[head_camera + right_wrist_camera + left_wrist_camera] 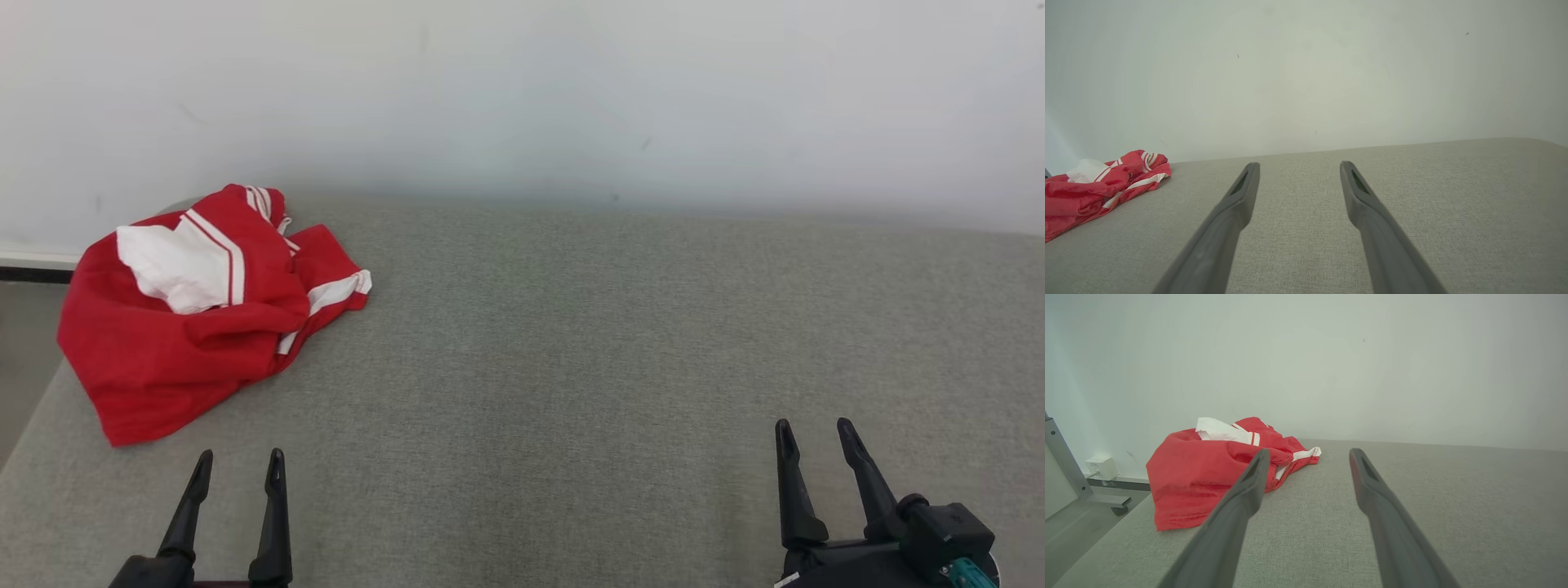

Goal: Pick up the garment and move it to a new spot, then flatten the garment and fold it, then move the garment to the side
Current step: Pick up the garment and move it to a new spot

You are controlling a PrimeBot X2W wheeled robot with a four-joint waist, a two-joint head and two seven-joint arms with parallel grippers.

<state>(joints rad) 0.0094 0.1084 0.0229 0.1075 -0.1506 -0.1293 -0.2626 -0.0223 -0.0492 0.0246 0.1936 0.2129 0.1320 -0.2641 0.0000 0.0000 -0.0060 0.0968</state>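
A crumpled red garment (188, 327) with white panels and stripes lies in a heap at the far left of the grey fabric table (571, 343). My left gripper (239, 461) stands open at the lower left, just in front of the heap and apart from it. In the left wrist view the garment (1208, 473) sits ahead and to the left of the open fingers (1249, 486). Far from the cloth, at the lower right, my right gripper (814, 430) is open and empty. In the right wrist view the garment (1098, 183) lies at the left edge.
A plain white wall (522, 90) rises right behind the table. The table's left edge (33, 408) drops to the floor beside the garment. A metal frame on a castor (1069, 469) and a white wall box (1102, 466) stand past that edge.
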